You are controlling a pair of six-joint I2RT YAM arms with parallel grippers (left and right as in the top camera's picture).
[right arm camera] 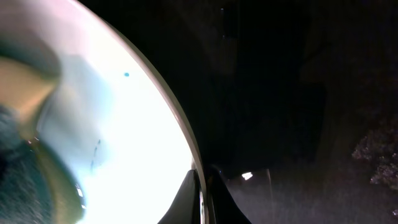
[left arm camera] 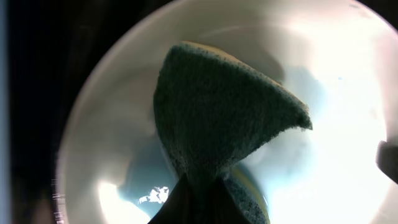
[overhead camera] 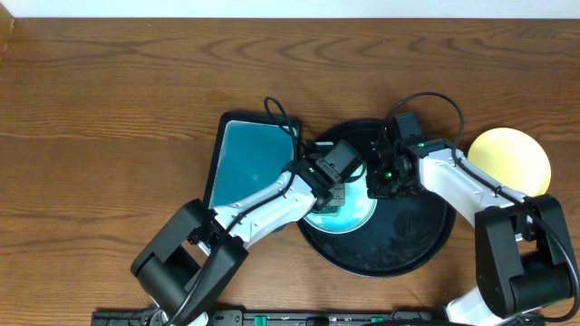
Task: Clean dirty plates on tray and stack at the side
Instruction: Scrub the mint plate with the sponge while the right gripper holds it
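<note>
A pale mint-white plate (overhead camera: 359, 218) lies in the round black tray (overhead camera: 426, 249). My left gripper (overhead camera: 333, 194) is shut on a dark green sponge (left arm camera: 217, 112) and presses it onto the plate (left arm camera: 336, 137). My right gripper (overhead camera: 377, 181) is shut on the plate's right rim (right arm camera: 186, 146), one finger on each side of it. The right wrist view also shows the sponge (right arm camera: 18, 171) and a small teal dot on the plate. A pale yellow plate (overhead camera: 509, 159) lies on the table to the right of the tray. I see no third plate.
A teal rectangular tray (overhead camera: 245, 158) lies against the black tray's left side, under my left arm. Bare wooden table runs across the back and the left.
</note>
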